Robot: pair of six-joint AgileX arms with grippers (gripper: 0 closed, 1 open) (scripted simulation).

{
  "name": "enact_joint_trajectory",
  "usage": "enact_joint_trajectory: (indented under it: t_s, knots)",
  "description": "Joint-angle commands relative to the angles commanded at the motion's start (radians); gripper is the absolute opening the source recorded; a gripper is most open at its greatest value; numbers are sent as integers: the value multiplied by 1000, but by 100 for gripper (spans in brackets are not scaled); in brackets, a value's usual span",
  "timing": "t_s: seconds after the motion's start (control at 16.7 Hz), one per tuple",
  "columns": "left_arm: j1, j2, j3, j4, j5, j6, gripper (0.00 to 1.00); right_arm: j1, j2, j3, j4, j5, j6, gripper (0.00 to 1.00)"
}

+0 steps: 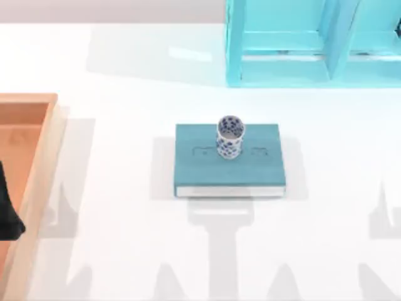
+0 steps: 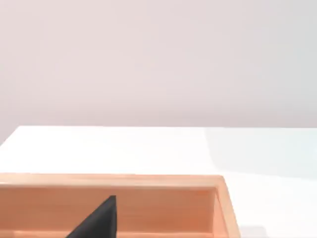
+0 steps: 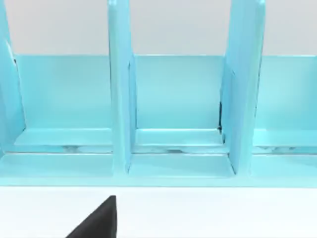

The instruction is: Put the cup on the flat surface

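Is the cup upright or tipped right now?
Upright. In the top view the cup stands on the teal book, its round open mouth facing up and its patterned wall vertical below. It is not yet on the tabletop.

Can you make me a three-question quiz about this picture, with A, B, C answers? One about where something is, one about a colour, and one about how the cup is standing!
1. Where is the cup?
A. On the teal book
B. In the orange tray
C. On the bare white tabletop

2. What colour is the rack at the back of the table?
A. Red
B. Light blue
C. Black

3. How does the cup stand?
A. Lying on its side
B. Upside down
C. Upright, open end up

Answers:
1. A, the top view shows the cup resting on the book's cover, near its middle.
2. B, its dividers are light blue in the top and right wrist views.
3. C, its round open rim faces up.
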Motion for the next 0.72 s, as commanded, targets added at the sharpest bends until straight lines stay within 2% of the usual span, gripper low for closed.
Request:
enact_joint_trajectory:
  t_s: [0.36, 0.72]
  knots:
    - [0, 0, 0, 0, 0, 0, 100, 32, 85, 80, -57, 2, 25, 100]
    - [0, 0, 0, 0, 0, 0, 100, 154, 456, 410, -305, 21, 130, 100]
